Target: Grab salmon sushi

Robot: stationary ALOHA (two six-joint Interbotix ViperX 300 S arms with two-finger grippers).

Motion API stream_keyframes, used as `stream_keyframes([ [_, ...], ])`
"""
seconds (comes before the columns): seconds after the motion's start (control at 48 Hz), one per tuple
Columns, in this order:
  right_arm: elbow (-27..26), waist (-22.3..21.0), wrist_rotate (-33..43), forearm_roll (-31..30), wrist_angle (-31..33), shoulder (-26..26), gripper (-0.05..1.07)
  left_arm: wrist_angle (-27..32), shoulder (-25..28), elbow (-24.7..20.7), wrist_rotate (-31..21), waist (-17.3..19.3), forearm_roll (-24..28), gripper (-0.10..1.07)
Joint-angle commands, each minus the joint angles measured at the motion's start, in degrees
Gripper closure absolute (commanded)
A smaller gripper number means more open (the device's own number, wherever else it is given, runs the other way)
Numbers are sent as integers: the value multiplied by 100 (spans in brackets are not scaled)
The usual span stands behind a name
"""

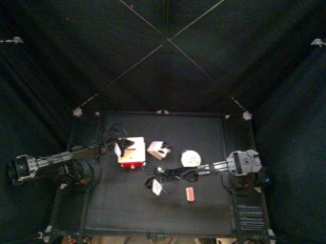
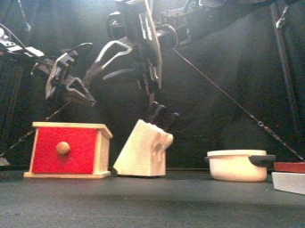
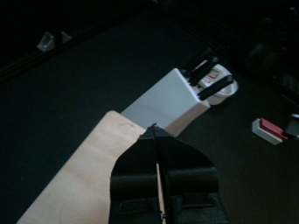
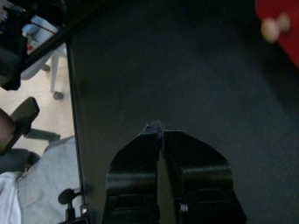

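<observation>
Top view: right gripper (image 1: 156,174), clenched empty, hovers well to the left of the salmon sushi (image 1: 190,193), nearer it than the left arm.

I find the salmon sushi (image 1: 190,193) lying flat on the worktop (image 1: 114,205) towards its front edge, right of centre in the top view. It is a tiny oblong piece, salmon-red with a strip of white along one side. In the left wrist view it (image 3: 270,129) shows as a red-and-white block resting alone. Nothing touches it. I cannot make out finer surface detail.
</observation>
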Motion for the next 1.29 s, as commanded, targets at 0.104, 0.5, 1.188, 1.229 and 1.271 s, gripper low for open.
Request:
stream_keyframes([
  [0.104, 272, 132, 624, 35, 369, -475, 100, -519, -26, -44, 9, -167, 290, 84],
  [0.5, 1274, 404, 2549, -853, 404, -1125, 100, -1028, -26, -35, 0, -510, 712, 84],
  [1.188, 1942, 1213, 6715, -3647, 1872, -1688, 100, -1028, -26, -9, 0, -580, 694, 84],
  [1.229, 1942, 1274, 6970, -3823, 2083, -1705, 100, -1028, -26, -9, 0, -571, 694, 84],
  [1.271, 1942, 1354, 7198, -3999, 2303, -1723, 100, -1028, -26, 0, 0, -571, 694, 84],
])
